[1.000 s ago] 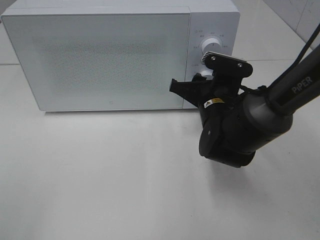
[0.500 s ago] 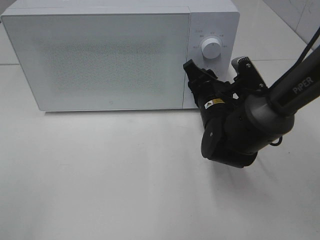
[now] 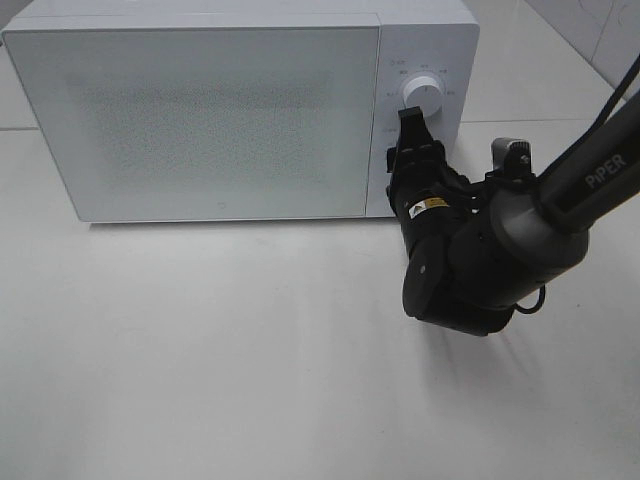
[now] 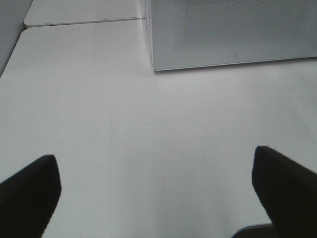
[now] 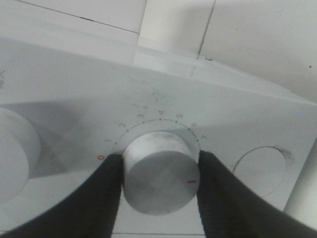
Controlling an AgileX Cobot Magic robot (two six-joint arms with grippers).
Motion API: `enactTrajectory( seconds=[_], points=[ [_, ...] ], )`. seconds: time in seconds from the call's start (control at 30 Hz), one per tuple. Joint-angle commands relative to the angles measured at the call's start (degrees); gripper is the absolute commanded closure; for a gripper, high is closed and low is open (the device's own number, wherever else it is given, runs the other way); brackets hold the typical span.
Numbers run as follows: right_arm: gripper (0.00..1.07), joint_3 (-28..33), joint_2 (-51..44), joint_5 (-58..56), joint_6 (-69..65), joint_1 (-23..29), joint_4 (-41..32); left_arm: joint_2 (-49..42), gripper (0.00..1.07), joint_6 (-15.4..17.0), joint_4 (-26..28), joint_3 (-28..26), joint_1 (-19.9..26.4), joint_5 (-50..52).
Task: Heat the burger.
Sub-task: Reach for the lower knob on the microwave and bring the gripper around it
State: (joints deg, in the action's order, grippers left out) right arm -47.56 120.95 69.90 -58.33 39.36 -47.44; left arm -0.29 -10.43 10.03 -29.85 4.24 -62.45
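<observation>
The burger is out of view; the white microwave [image 3: 220, 120] stands with its door shut, and nothing shows through the frosted door. My right gripper [image 3: 413, 150] is at the control panel, shut on the lower dial [image 5: 159, 171]. Its fingers [image 5: 101, 198] press the dial on both sides, and the dial's red mark points away from the red 0. In the exterior high view the gripper hides this dial. The upper dial [image 3: 421, 92] is free. My left gripper [image 4: 158, 188] is open and empty above the bare table, in front of the microwave's left corner.
The second dial [image 5: 15, 148] and an oval recess [image 5: 260, 166] flank the gripped dial in the right wrist view. The white table [image 3: 200, 350] spreads in front of the microwave. The right arm [image 3: 470, 260] hangs over the table at the right.
My right wrist has rolled about a quarter turn clockwise at the lower dial, taking the fingers from level to upright. The microwave has not moved.
</observation>
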Motion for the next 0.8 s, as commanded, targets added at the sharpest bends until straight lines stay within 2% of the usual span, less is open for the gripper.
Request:
enactTrajectory(
  seconds=[0.03, 0.5, 0.8],
  points=[
    [1.07, -1.4, -0.3, 10.3, -7.4, 0.6, 11.1, -1.5, 0.09, 0.3, 0.3, 0.1, 0.2, 0.9],
    [1.07, -1.4, -0.3, 10.3, -27.2, 0.6, 10.8, -1.5, 0.09, 0.3, 0.3, 0.1, 0.2, 0.9],
    [1.07, -1.4, -0.3, 10.3, -25.8, 0.6, 10.8, -1.5, 0.09, 0.3, 0.3, 0.1, 0.2, 0.9]
  ],
)
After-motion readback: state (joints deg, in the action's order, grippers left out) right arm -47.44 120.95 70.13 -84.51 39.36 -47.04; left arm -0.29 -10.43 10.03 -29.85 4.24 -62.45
